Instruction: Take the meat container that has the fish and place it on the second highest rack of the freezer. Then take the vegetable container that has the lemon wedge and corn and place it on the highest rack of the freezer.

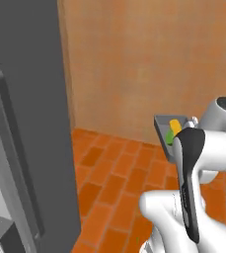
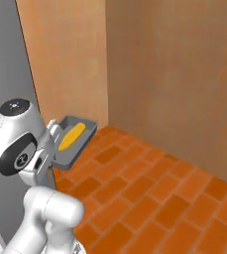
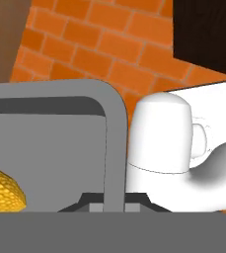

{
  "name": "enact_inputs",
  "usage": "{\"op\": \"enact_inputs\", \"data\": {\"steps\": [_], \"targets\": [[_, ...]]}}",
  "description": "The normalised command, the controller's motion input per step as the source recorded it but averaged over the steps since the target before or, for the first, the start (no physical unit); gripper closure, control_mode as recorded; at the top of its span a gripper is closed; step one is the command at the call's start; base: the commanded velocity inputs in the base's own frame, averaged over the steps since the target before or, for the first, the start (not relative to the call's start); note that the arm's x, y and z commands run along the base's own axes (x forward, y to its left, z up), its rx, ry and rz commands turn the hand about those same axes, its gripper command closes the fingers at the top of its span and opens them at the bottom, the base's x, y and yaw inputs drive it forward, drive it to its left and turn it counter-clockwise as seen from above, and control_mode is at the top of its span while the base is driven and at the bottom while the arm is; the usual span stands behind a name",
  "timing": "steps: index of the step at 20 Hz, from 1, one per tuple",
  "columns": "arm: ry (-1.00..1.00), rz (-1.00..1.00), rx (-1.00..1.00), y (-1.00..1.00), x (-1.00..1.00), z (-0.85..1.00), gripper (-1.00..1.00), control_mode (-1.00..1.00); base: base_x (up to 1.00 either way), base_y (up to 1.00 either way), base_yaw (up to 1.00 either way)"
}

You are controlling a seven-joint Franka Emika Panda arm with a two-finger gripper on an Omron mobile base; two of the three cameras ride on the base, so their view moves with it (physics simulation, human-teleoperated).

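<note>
Fingers (image 3: 113,205) clamped on tray (image 2: 80,141) rim, tray held aloft above brick floor (image 2: 149,198); corn (image 2: 71,136) and lemon wedge (image 1: 169,136) inside; freezer (image 1: 25,123) just left

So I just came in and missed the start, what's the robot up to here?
The white arm is carrying the vegetable container, a grey tray with the corn and a green lemon wedge in it. Its claw is shut on the tray's rim, holding it up above the orange brick floor. The grey freezer stands to the left in the left base view; the tray is not on a rack yet.
</note>
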Motion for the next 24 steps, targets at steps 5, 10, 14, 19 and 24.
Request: {"op": "enact_inputs", "data": {"steps": [5,10,14,19,24], "targets": [[0.0,0.0,0.0,0.0,0.0,0.0,1.0,1.0,0.29,-0.16,0.9],[0.0,0.0,0.0,0.0,0.0,0.0,1.0,1.0,0.24,-0.2,0.89],[0.0,0.0,0.0,0.0,0.0,0.0,1.0,1.0,0.18,-0.24,0.89],[0.0,0.0,0.0,0.0,0.0,0.0,1.0,1.0,0.16,-0.38,0.82],[0.0,0.0,0.0,0.0,0.0,0.0,1.0,1.0,0.2,-0.52,0.64]]}}
